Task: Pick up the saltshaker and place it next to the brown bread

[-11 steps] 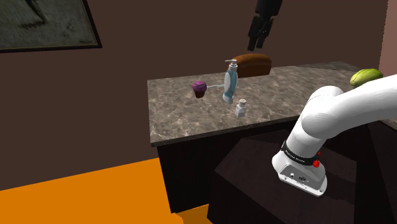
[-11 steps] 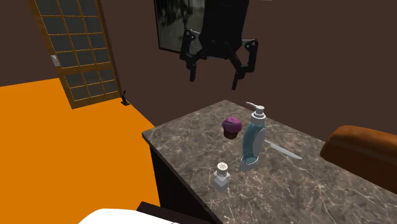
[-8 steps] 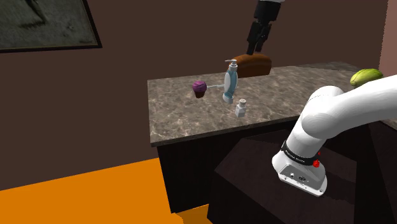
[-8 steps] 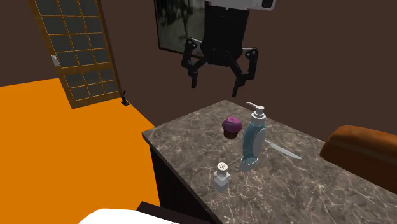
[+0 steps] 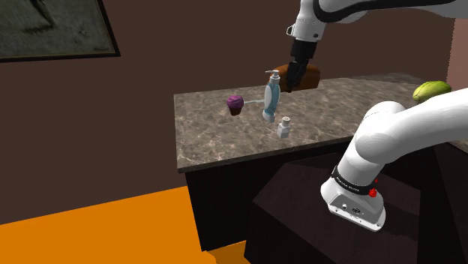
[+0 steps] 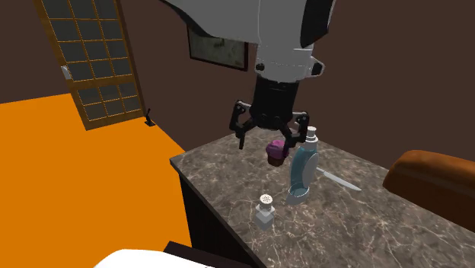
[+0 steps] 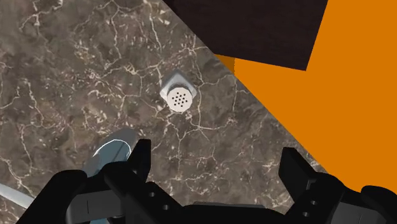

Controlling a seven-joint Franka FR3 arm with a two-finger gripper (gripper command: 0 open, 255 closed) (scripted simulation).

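**As the black two-finger gripper (image 6: 266, 139) is lowered toward the counter, a grasp is prepared**

Its fingers are spread and empty. In the second exterior view, the small white perforated-top saltshaker (image 6: 265, 211) is seen untouched at its 6 o'clock, with the brown bread loaf (image 6: 434, 179) at the shaker's 3 o'clock.

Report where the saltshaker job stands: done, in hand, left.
Done: nothing yet. The saltshaker stands on the marble counter, untouched and apart from the brown bread.
In hand: the gripper hangs open above the counter, with the shaker below it and not clasped.
Left: lower onto the shaker, grasp it, carry it over and set it beside the bread.
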